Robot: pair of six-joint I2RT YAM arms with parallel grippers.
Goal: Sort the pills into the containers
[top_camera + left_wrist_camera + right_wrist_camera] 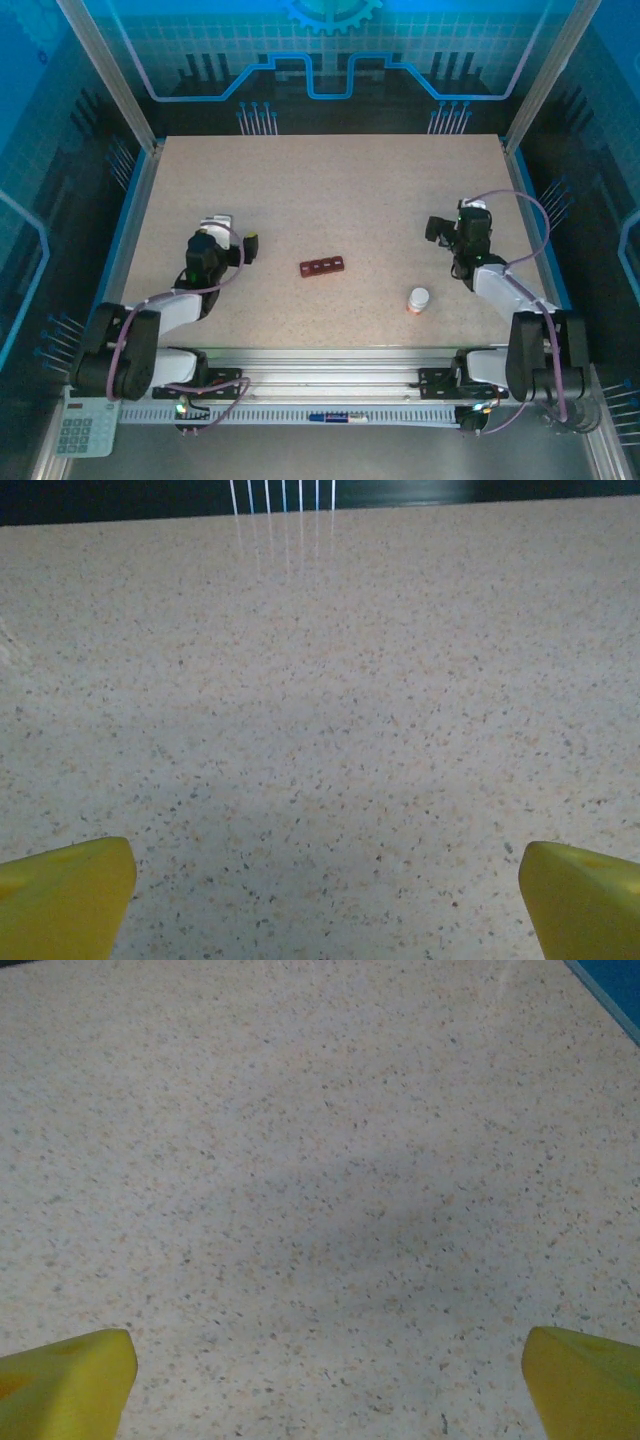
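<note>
The containers (323,266), a dark reddish-brown strip of four square compartments, lie near the middle of the table. No pills can be made out; they are hidden or out of view. My left gripper (233,232) hovers low to the left of the strip, open. In the left wrist view its yellow fingertips (65,895) stand far apart over bare tabletop, and the gripper (325,900) holds nothing. My right gripper (455,220) is at the right, beyond the strip, also open. Its yellow fingertips (65,1380) flank bare table, and nothing sits in the gripper (325,1385).
A small white bottle with an orange band (419,300) stands upright near the front, right of centre, close to the right arm. The speckled table (330,190) has raised blue edges. A calculator (85,425) lies off the table at the front left.
</note>
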